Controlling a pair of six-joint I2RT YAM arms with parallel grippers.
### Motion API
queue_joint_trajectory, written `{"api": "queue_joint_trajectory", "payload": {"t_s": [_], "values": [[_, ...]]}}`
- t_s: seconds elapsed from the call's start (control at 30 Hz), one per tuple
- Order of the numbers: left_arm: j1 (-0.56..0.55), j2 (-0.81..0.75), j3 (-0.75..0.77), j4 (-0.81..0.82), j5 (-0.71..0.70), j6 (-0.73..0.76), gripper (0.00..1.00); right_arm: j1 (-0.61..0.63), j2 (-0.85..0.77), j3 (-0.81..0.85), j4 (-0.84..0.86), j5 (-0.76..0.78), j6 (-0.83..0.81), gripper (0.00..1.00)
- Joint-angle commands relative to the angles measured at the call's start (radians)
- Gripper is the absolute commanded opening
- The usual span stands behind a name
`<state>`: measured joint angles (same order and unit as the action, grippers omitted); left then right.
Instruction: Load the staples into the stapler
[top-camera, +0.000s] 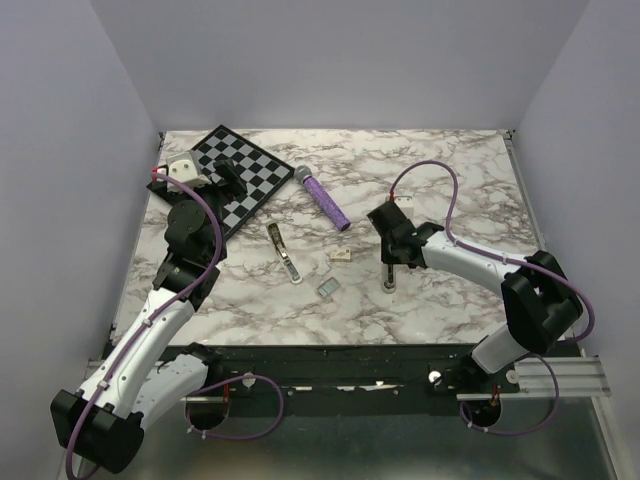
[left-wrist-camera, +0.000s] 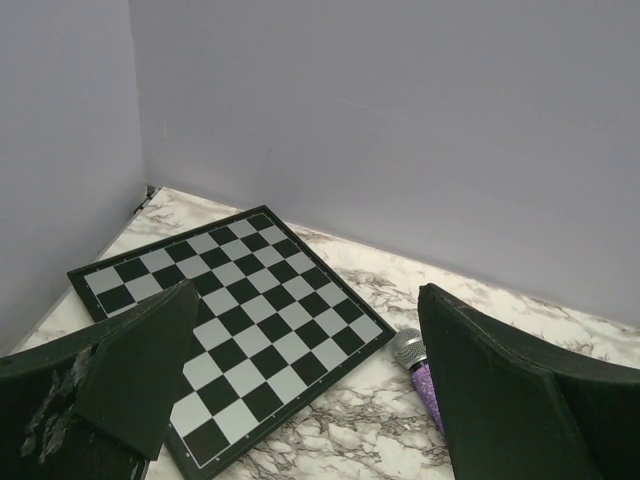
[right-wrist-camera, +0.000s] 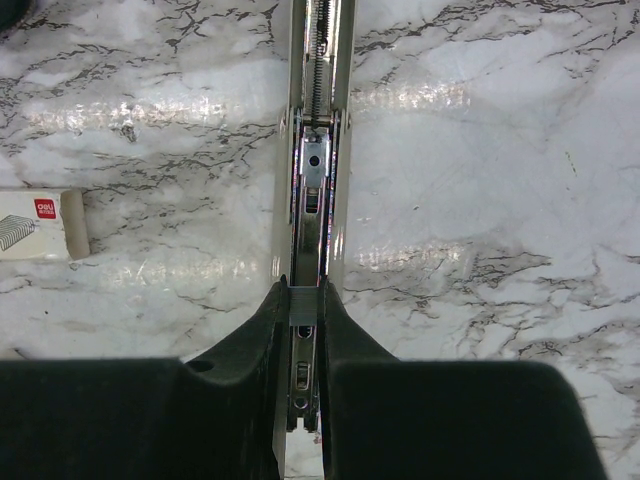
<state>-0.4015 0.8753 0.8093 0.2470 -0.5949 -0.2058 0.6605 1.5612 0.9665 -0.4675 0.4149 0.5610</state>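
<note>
Right of centre, right gripper (right-wrist-camera: 305, 305) pinches a strip of staples over the stapler's open channel; left gripper (left-wrist-camera: 305, 330) hangs spread. Slick, narrow metal could twist free, stranding the staples (top-camera: 328, 287) outside the channel.

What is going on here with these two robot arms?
The right fingers are closed on a strip of staples over an opened silver metal stapler, whose spring channel is showing. Another small silver-grey block of staples lies loose on the marble table nearby, not loaded yet. The left fingers are wide open and hold nothing, hovering by the black-and-white chessboard at the far left corner.
</note>
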Motion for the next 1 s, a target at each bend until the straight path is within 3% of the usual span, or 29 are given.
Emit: {"api": "queue_joint_trajectory", "payload": {"t_s": [0.0,0.97], "values": [[-0.007,-0.012,-0.009,0.031,0.003,0.008,0.99,-0.004,-0.03,-0.012,0.017,0.039,0.023,0.18],[-0.008,-0.012,-0.009,0.031,0.004,0.009,0.99,-0.01,-0.006,-0.017,0.03,-0.03,0.014,0.18]]}}
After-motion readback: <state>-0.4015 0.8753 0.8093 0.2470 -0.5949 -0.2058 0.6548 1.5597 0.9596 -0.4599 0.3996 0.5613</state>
